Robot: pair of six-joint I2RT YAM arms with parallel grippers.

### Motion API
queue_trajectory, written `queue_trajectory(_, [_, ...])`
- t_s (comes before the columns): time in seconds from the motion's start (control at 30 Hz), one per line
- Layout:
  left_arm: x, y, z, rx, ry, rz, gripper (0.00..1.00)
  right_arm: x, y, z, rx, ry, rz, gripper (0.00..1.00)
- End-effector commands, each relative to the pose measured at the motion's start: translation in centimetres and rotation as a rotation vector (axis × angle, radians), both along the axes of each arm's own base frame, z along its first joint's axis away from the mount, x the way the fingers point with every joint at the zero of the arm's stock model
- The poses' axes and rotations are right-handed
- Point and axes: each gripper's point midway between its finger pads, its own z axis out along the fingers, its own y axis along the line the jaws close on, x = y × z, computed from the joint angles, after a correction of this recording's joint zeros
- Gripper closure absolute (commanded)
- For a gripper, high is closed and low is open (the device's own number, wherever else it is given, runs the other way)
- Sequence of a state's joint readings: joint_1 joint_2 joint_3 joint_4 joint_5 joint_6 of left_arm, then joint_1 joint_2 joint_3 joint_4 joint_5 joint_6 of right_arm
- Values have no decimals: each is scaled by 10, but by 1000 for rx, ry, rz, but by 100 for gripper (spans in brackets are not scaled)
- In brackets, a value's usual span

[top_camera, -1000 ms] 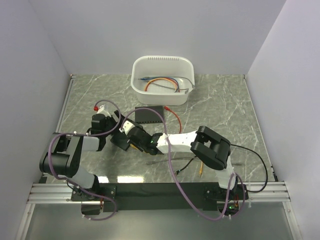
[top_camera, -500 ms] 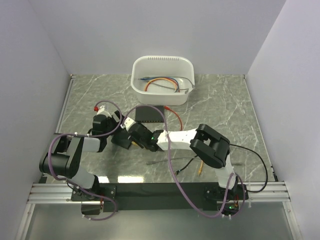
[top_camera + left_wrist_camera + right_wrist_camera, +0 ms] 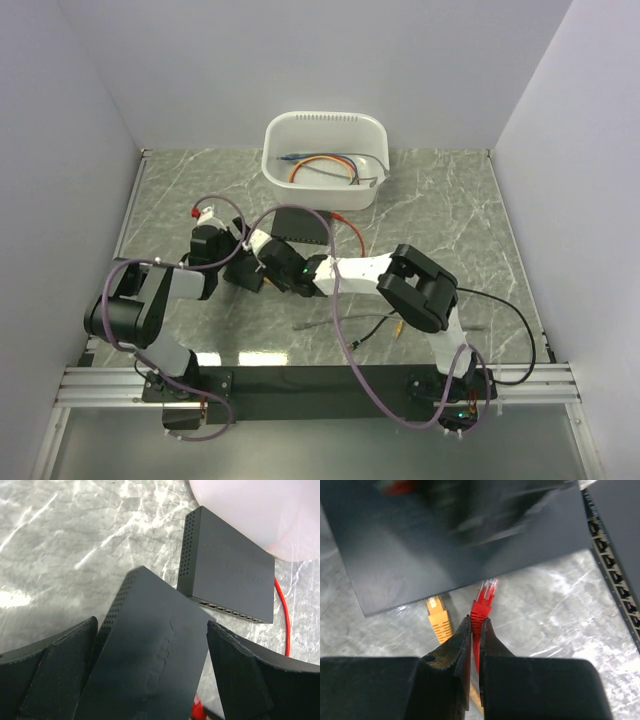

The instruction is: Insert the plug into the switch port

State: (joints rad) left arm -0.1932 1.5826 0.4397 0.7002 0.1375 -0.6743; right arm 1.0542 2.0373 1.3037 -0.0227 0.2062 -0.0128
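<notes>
1. right gripper (image 3: 474, 645): jaws pinched narrow on the red ethernet plug (image 3: 484, 600), whose tip is at the near edge of the black box-shaped network switch (image 3: 445, 555).
2. orange ethernet plug (image 3: 439, 622): just beside the red one.
3. left gripper (image 3: 150, 660): wide open around that switch, tilted.
4. second black network switch (image 3: 227, 575): flat beyond, with bare grey marble table (image 3: 60, 540) to its left.

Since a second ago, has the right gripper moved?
Yes. In the top view the right gripper has shifted closer to the white tub, which stayed put.
</notes>
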Motion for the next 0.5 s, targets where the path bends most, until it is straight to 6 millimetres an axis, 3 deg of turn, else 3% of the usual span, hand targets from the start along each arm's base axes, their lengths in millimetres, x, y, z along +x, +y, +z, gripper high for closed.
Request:
queue_trajectory(0.0, [-52, -51, -37, -91, 227, -233, 4, -26, 91, 116, 394, -193, 192, 100])
queue_trajectory(0.23, [-54, -53, -40, -96, 237, -239, 4, -33, 81, 100, 345, -192, 169, 100])
queue_trajectory(0.47, [-64, -51, -39, -111, 252, -233, 4, -39, 65, 107, 376, -186, 147, 100])
